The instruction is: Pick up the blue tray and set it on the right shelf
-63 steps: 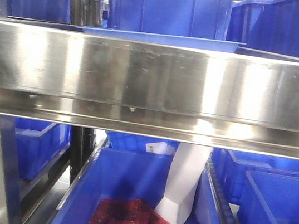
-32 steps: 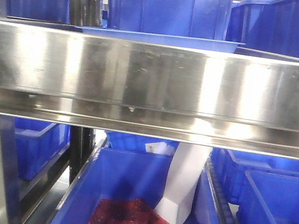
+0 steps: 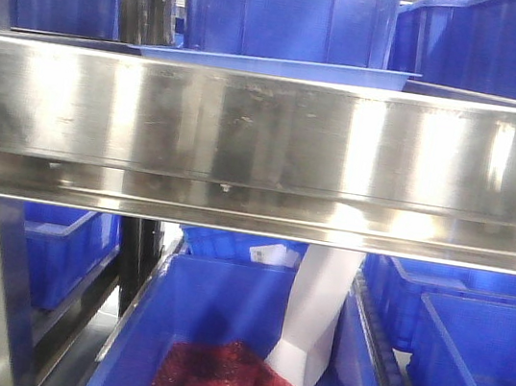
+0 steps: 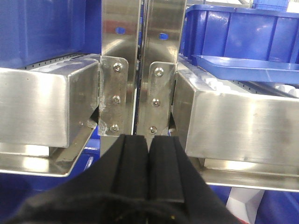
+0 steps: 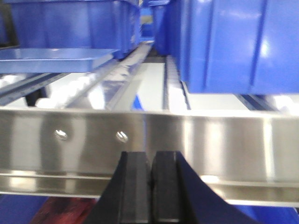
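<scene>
While level (both arms), left claw (image 4: 148,175) closed, right claw (image 5: 150,186) closed

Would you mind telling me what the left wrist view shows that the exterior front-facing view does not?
Only the left wrist view shows the left gripper, shut and empty, facing the bolted joint brackets between two steel beams. The front-facing view shows more of the red mesh bag and white sheet in a lower bin. Both show the blue tray resting on the right shelf, with dark blue bins behind it.
</scene>
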Controlling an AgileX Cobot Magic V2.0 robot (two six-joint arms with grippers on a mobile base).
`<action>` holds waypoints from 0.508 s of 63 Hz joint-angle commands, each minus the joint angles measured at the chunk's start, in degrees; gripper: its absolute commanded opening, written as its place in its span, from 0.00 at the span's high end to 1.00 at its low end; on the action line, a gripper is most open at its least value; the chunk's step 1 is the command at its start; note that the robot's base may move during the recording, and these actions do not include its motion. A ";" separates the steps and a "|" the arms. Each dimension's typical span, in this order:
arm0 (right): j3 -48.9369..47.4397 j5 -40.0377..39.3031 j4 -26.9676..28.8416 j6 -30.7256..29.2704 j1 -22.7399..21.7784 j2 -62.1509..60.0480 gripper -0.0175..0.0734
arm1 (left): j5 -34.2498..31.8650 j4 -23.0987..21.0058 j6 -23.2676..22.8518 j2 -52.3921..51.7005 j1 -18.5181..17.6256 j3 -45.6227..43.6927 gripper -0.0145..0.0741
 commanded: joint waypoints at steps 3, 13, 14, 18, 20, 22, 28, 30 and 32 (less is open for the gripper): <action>2.00 -10.65 0.76 -0.74 -0.99 -1.34 0.75 | -4.82 -0.43 0.09 -0.72 0.15 1.77 0.89; 1.93 -9.01 0.64 -0.74 -1.13 -1.34 0.75 | -4.82 -0.43 0.09 -0.61 0.15 1.77 0.89; 1.93 -9.01 0.64 -0.74 -1.13 -1.34 0.75 | -4.82 -0.43 0.09 -0.61 0.15 1.77 0.89; 1.93 -8.19 0.64 -0.74 -1.13 -1.34 0.75 | -4.82 -0.43 0.09 -0.61 0.15 1.77 0.89; 1.93 -8.19 0.64 -0.74 -1.13 -1.34 0.75 | -4.82 -0.43 0.09 -0.61 0.15 1.77 0.89; 1.93 -8.19 0.64 -0.74 -1.13 -1.34 0.75 | -4.82 -0.43 0.09 -0.61 0.15 1.77 0.89; 1.93 -8.19 0.64 -0.74 -1.13 -1.34 0.75 | -4.82 -0.43 0.09 -0.61 0.15 1.77 0.89; 1.93 -8.19 0.64 -0.74 -1.13 -1.34 0.75 | -4.82 -0.43 0.09 -0.61 0.15 1.77 0.89; 1.93 -8.19 0.64 -0.74 -1.13 -1.34 0.75 | -4.82 -0.43 0.09 -0.61 0.15 1.77 0.89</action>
